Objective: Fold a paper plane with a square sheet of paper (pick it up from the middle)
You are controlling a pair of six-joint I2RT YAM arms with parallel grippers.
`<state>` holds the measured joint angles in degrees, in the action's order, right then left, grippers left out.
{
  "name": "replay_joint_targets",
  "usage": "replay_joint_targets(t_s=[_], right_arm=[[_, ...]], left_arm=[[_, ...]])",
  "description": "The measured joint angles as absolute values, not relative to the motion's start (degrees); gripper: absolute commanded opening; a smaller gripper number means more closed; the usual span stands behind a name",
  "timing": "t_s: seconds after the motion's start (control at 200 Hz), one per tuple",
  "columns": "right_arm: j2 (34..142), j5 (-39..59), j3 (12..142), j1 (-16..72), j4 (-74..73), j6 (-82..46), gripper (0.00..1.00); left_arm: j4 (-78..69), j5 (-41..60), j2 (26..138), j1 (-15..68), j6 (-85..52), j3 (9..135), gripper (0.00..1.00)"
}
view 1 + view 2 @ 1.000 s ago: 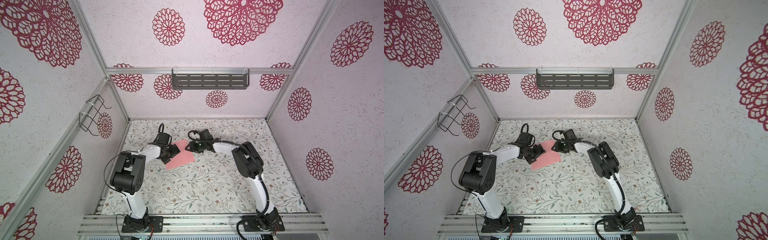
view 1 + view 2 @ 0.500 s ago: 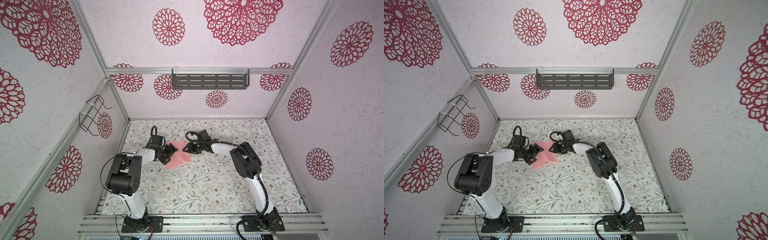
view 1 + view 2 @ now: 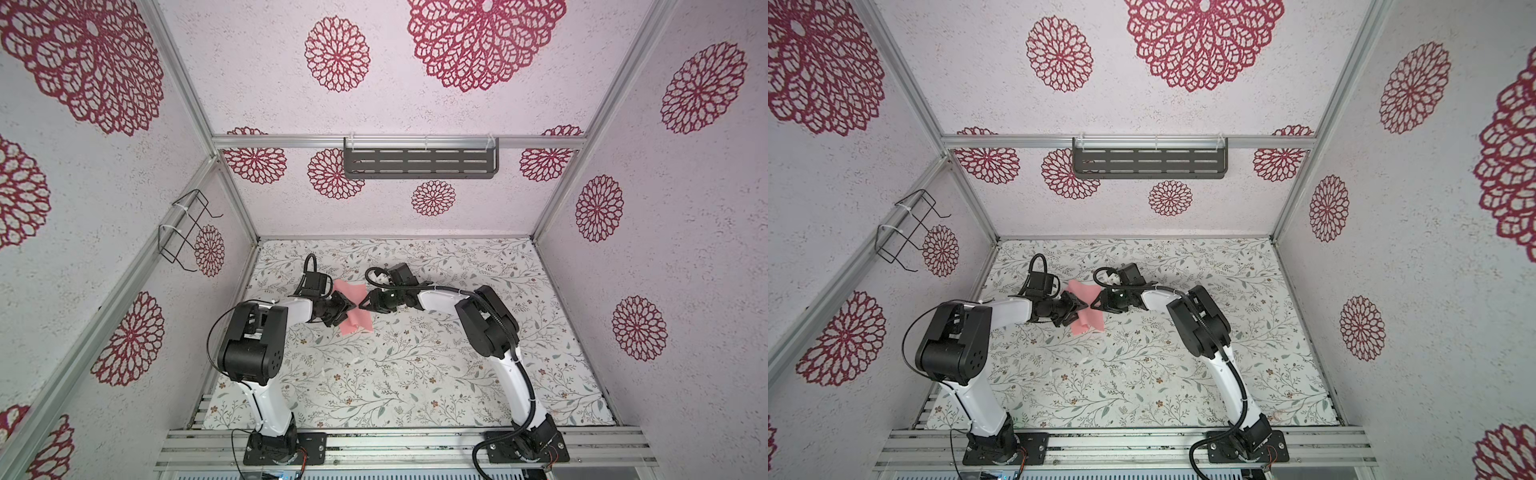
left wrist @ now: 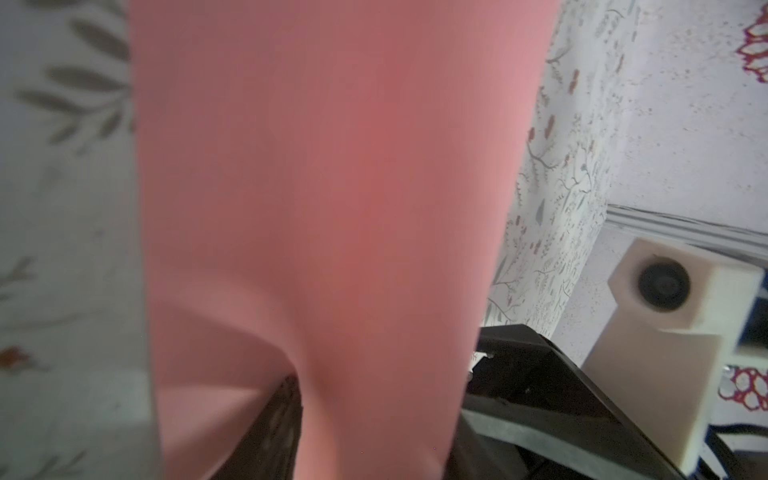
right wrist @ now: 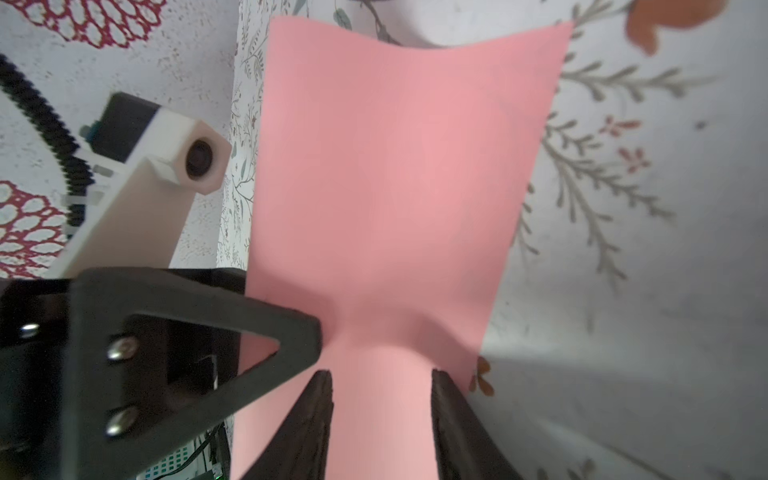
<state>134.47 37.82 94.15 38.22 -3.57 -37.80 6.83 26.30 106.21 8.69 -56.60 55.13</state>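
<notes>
Lengthwise, the square sheet of paper [image 3: 357, 325] runs front-to-back — right pincer [image 5: 380, 378] doesn't clamp it; whether left pincer [image 3: 349, 309] does, unclear.

The left gripper [image 3: 1080, 309] and right gripper [image 3: 1095, 302] meet on the square sheet of paper [image 3: 1090, 324]

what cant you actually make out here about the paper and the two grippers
1. Both top views: the left gripper and right gripper hide the middle of the square sheet of paper; creases are too small to see.
2. Left wrist view: the sheet, close and blurred, covers the left jaws; whether they pinch it cannot be told.
3. Right wrist view: the sheet runs off the picture's edge between the right jaws.
</notes>
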Motion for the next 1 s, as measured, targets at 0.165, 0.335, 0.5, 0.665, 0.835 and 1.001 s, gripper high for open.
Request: replay_joint_targets(t_s=[0.165, 0.335, 0.5, 0.665, 0.835, 1.001], right_arm=[[130.6, 37.4, 87.4, 36.9, -7.3, -39.5, 0.46], [122.7, 37.5, 77.5, 32.6, -12.7, -42.7, 0.52], [117.7, 39.3, 73.6, 29.1, -17.6, -45.3, 0.64], [116.9, 42.5, 72.8, 29.0, -20.9, -47.7, 0.73], [116.9, 45.2, 73.2, 29.7, -22.5, -49.9, 0.73], [116.9, 46.6, 74.6, 29.9, -22.5, -51.1, 0.7]], left_arm=[[6.8, 27.6, 105.9, 8.7, -54.2, 54.5, 0.29], [1.9, 32.3, 103.2, 8.8, -53.5, 51.8, 0.25], [-7.5, 39.1, 100.4, 9.3, -55.9, 48.9, 0.25], [-17.1, 45.0, 99.9, 10.5, -60.0, 47.4, 0.25], [-23.7, 48.8, 99.9, 11.6, -63.2, 46.9, 0.25], [-26.4, 50.5, 99.9, 11.7, -64.4, 46.9, 0.25]])
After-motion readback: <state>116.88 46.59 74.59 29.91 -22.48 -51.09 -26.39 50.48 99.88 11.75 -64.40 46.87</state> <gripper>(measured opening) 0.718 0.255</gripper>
